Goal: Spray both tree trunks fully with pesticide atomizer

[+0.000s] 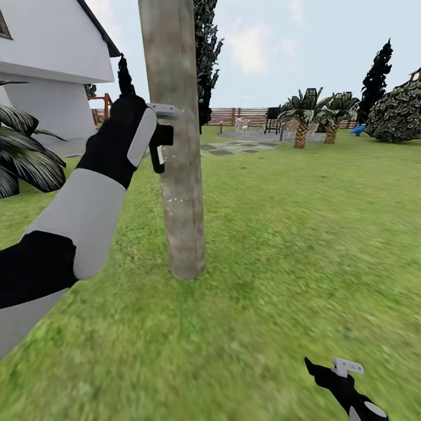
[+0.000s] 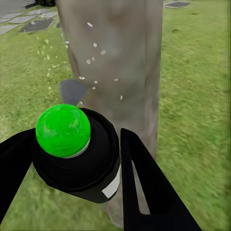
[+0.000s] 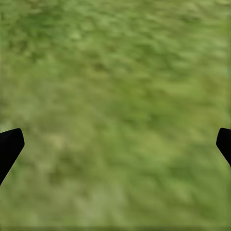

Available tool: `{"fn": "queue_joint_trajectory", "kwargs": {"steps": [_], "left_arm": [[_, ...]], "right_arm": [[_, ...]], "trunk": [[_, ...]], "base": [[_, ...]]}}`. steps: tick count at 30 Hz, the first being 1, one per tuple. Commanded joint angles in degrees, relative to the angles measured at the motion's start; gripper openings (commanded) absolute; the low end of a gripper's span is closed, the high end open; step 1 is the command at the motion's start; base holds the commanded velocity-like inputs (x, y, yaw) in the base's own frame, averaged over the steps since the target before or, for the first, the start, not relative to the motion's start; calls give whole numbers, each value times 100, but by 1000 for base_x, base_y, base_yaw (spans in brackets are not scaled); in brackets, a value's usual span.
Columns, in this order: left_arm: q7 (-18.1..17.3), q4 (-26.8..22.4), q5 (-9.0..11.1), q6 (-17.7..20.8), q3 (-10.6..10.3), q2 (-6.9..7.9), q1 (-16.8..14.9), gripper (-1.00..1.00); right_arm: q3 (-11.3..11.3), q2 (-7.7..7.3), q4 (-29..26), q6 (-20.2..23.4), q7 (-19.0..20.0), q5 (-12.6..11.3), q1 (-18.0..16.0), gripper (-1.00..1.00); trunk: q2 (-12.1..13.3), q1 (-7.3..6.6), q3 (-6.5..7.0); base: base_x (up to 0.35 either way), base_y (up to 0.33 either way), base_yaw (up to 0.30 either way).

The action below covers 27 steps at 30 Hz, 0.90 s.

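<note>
A: Nearest?
B: Right gripper [image 1: 327,369], low over blurry grass [image 1: 280,245], fingers spread wide.
A: And further?
B: Left gripper [image 2: 77,163], arm raised, clamps the round black, green-capped pesticide atomizer [image 2: 72,149] just beside the mottled, column-like tree trunk [image 1: 175,146], flecked with droplets.

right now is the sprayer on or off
On. White droplets fly between the sprayer, held in the left gripper, and the trunk, and its top glows green.

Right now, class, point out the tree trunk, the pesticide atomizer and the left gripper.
tree trunk [image 1: 178,175]: head view, middle of the bark.
pesticide atomizer [image 2: 63,130]: left wrist view, its green top.
left gripper [image 2: 77,185]: left wrist view, midway between the fingers.
</note>
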Motion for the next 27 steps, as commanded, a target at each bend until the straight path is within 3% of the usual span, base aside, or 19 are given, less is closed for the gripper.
{"fn": "queue_joint_trajectory", "kwargs": {"steps": [1, 4, 9, 14, 16, 20, 27], "left_arm": [[1, 3, -10, 2, 2, 0, -4, -100], [-1, 200, -10, -4, 92, 2, -4, -100], [-33, 1188, -17, -77, 146, 6, 11, -100], [-43, 1933, -18, -634, 147, 2, 40, -100], [-43, 2530, -16, -1145, 148, 2, 45, -100], [-57, 3205, -16, -1714, 144, -4, 54, -100], [-61, 3344, -18, -2075, 140, -13, 363, -100]], "right_arm": [[0, 0, 2, 0, -2, 0, 0, 100], [0, 1, 4, 0, 0, 0, 0, 100], [1, 1, 5, 0, 0, 0, 0, 100], [1, 1, 5, 0, 0, 0, 0, 100], [1, 0, 5, 0, 0, 0, 0, 100], [1, 1, 5, 0, 0, 0, 3, 100], [1, 1, 5, 0, 0, 0, 0, 100]], "trunk": [[0, 0, 0], [0, 0, 0], [0, 0, 0], [0, 0, 0], [0, 0, 0], [0, 0, 0], [0, 0, 0]], "base": [[0, 0, 0], [0, 0, 0], [0, 0, 0], [0, 0, 0], [0, 0, 0], [0, 0, 0], [0, 0, 0]]}}
